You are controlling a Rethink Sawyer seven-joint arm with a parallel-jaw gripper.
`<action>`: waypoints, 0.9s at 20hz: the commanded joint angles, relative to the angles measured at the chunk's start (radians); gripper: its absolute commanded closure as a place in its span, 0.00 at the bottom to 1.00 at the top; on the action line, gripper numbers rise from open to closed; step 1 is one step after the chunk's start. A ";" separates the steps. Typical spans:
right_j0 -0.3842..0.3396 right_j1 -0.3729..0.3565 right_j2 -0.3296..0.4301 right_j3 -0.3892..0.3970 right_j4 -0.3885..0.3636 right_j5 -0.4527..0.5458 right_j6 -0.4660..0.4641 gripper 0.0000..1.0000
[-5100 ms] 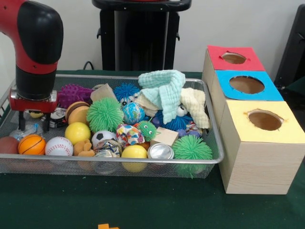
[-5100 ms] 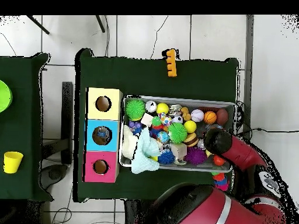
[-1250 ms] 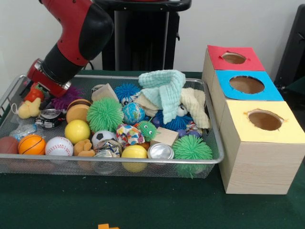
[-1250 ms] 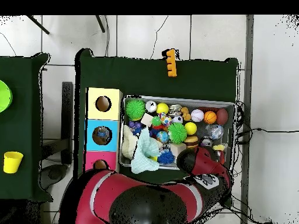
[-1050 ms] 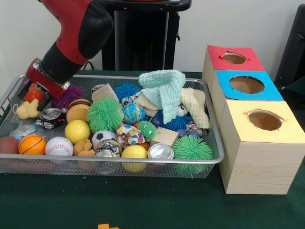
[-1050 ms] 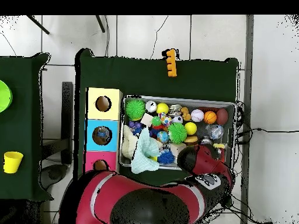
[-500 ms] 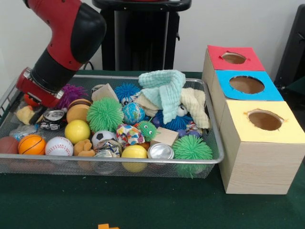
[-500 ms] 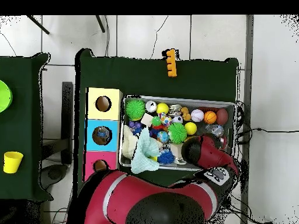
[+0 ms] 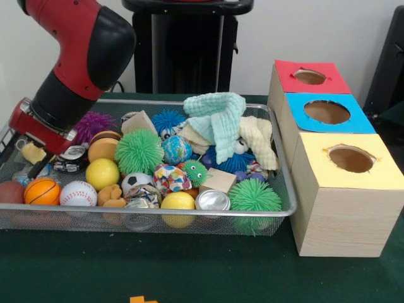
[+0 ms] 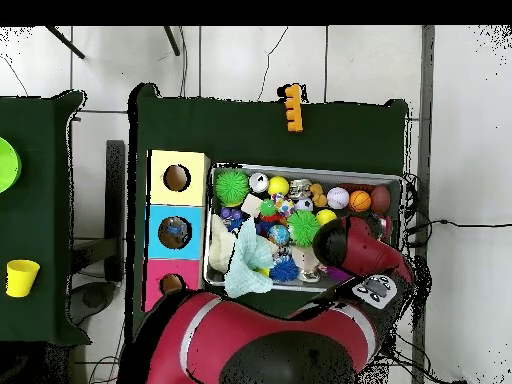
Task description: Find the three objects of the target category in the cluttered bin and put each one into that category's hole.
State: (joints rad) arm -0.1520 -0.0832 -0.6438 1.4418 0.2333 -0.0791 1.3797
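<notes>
Where the wire bin's (image 9: 285,211) end wall stands, gripper (image 9: 28,165) beside a pale yellow, lumpy soft toy (image 9: 30,152), grip state unclear.

Gripper (image 9: 30,165) mostly hidden behind arm's wrist; open/shut unclear; yellow toy (image 9: 31,152) partly covered.

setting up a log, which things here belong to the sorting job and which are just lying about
Job:
wire mesh bin full of toys
red, blue and yellow-topped wooden box with holes
red and black arm's gripper

Lying about:
orange plastic piece
yellow cup
green dish
</notes>
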 commanded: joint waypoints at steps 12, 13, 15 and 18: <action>0.127 0.137 0.027 -0.101 0.097 0.116 0.200 0.00; 0.126 0.137 0.030 -0.102 0.095 0.112 0.197 0.00; 0.121 0.137 0.034 -0.107 0.086 0.113 0.189 0.00; 0.115 0.131 0.037 -0.111 0.069 0.117 0.175 0.00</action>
State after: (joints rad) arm -0.0375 -0.0049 -0.7264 1.4248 0.2673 -0.0483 1.3795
